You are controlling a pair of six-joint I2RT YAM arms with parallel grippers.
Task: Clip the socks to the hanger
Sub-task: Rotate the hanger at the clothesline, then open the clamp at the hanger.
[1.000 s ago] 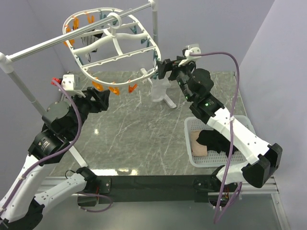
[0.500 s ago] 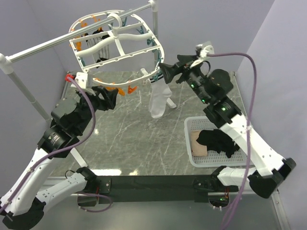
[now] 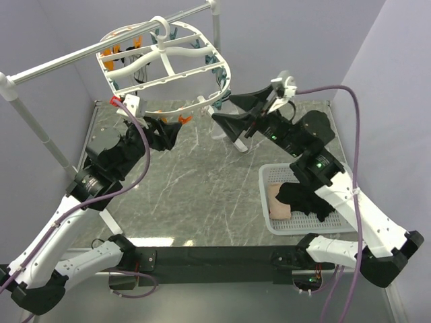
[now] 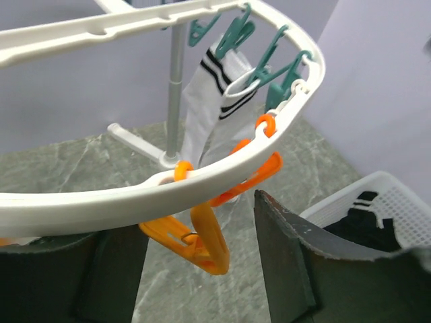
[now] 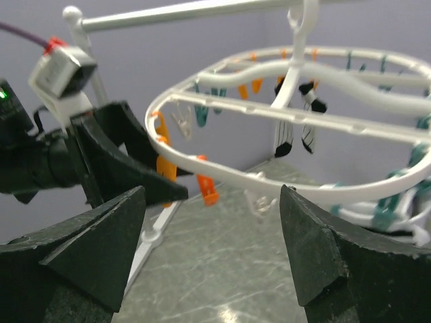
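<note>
- The hanger hangs by its hook from the silver rail, above the far part of the marble worktop.
- Left gripper: just under the hanger's near rim. Its fingers stand apart with the rim crossing above the gap, and they clamp nothing.
- An orange clip dangles from that rim into the space between the left fingers. Whether it touches either finger cannot be told.
- Right gripper: beside the hanger's right end and facing it. Its fingers are spread wide and empty, and the rim runs across the gap farther off.
- A white sock with black bands at the cuff hangs from a teal clip on the hanger's right end, just beyond the orange clips.
- Two striped white socks with black toes and heels hang under the hanger, across the frame from the white sock.
- A white lattice basket sits on the worktop well apart from the hanger, lower and on the right arm's side.
- In the basket, far from the hanger, a black sock lies beside a pinkish-beige sock. Both are unclipped.
</note>
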